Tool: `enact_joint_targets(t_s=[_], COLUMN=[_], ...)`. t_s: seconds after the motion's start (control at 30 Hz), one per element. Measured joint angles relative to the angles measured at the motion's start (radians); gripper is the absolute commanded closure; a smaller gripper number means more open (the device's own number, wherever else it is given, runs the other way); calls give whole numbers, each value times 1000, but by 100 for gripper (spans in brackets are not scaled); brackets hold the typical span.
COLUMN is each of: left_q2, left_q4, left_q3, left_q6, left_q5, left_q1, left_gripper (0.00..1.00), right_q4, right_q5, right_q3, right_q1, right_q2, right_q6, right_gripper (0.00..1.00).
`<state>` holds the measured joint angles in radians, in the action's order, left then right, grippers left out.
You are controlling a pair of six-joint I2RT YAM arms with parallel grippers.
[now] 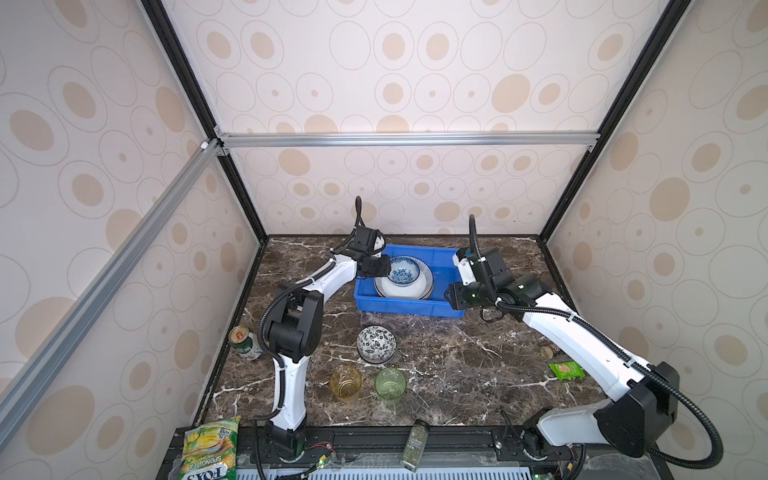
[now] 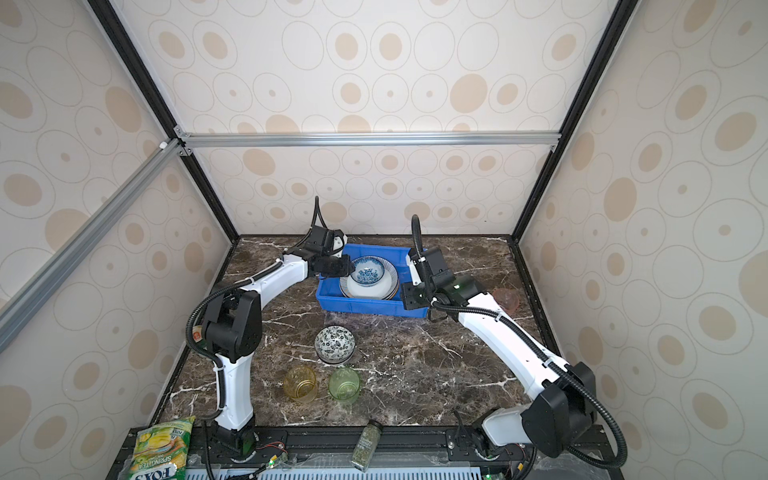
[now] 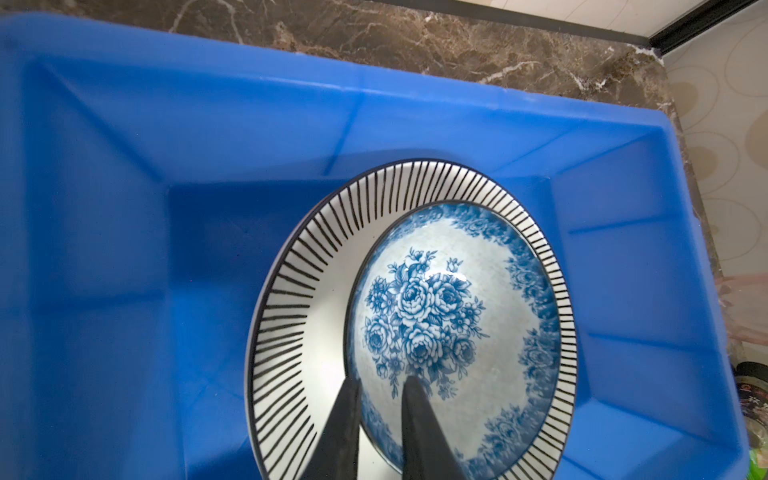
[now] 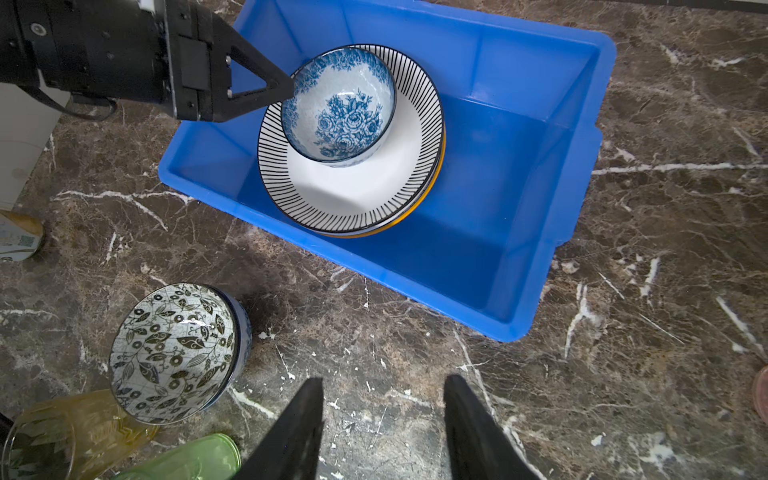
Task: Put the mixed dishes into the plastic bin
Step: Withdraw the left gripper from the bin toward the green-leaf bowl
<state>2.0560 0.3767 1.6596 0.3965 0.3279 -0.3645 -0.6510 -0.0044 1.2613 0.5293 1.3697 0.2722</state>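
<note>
Brown marble top (image 1: 457,365) in dotted-wallpaper booth (image 1: 395,83), alu frame (image 1: 407,139); slack left gripper (image 3: 382,384) astride blue floral bowl (image 3: 424,316) rim in blue bin (image 3: 124,208); right gripper (image 4: 382,380) spread, empty, over marble

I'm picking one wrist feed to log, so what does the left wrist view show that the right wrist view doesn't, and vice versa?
Only left wrist: the fingers of the left claw straddling the rim of the blue floral bowl, plus the wall beyond the table. Only right wrist: the black-and-white bowl, yellow glass, green glass and tin can on the table, and the open, empty right claw. Both: the blue bin, the striped plate, that bowl resting on it, the left claw.
</note>
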Motion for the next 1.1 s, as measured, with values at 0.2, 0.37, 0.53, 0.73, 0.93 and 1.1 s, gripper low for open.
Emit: enact_joint_targets(t_s=[0.2, 0.37, 0.53, 0.73, 0.93, 1.1], left_q2=[-116, -244, -361, -470, -532, -578], left_q4=[15, 41, 87, 153, 210, 260], left_q3=[-39, -105, -204, -319, -388, -422], left_q6=[-21, -51, -76, -89, -97, -98], left_q5=[-2, -16, -47, -114, -161, -198], left_q1=[0, 0, 0, 0, -2, -2], left_gripper=[76, 75, 73, 72, 71, 71], right_q4=[4, 10, 19, 31, 35, 39], right_q5=[-13, -31, -50, -67, -72, -73], right_q3=[-16, -18, -29, -29, -29, -29], right_q1=[0, 0, 2, 18, 34, 46], right_q2=[-13, -17, -24, -24, -24, -24], right_q6=[9, 18, 31, 39, 45, 54], right_gripper=[49, 49, 49, 49, 49, 49])
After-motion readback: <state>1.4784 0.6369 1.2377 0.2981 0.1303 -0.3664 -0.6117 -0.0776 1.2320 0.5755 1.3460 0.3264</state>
